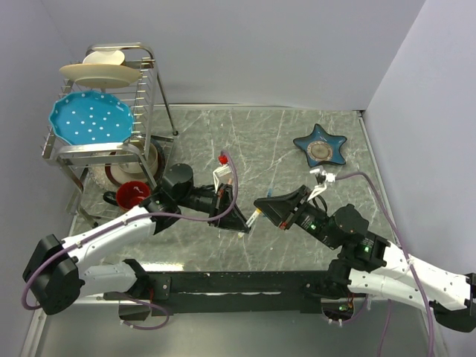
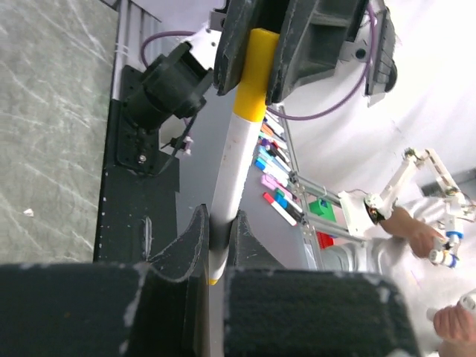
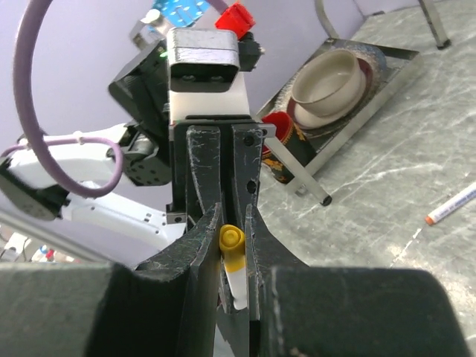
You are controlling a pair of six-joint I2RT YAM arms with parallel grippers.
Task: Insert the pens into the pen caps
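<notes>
One grey stone table (image 1: 245, 141) fills the top view. One wire dish rack (image 1: 146, 97) stands at its upper left and carries two plates, one blue plate (image 1: 91, 117) and above it one cream plate (image 1: 97, 72). Two arms come up from the bottom edge: the left arm (image 1: 111, 230) from lower left and the right arm (image 1: 416, 279) from lower right. Their tips meet near the middle of the frame. One blue star-shaped dish (image 1: 320, 147) lies at the upper right, well apart from the rack. One red cup (image 1: 132, 195) sits below the rack, beside the left arm.

The left gripper (image 2: 216, 245) is closed around the barrel of one white pen (image 2: 232, 163), held in the air between the two arms. The right gripper (image 3: 233, 245) is clamped on one yellow cap (image 2: 255, 71), which sits on the far end of this pen and touches the white barrel. I cannot tell how deep the pen sits in it.

A second pen (image 3: 452, 206), white with a reddish end, lies flat on the table at the right edge of the right wrist view. With a blue one on the table by the right gripper, that makes at least three pens and one cap.
</notes>
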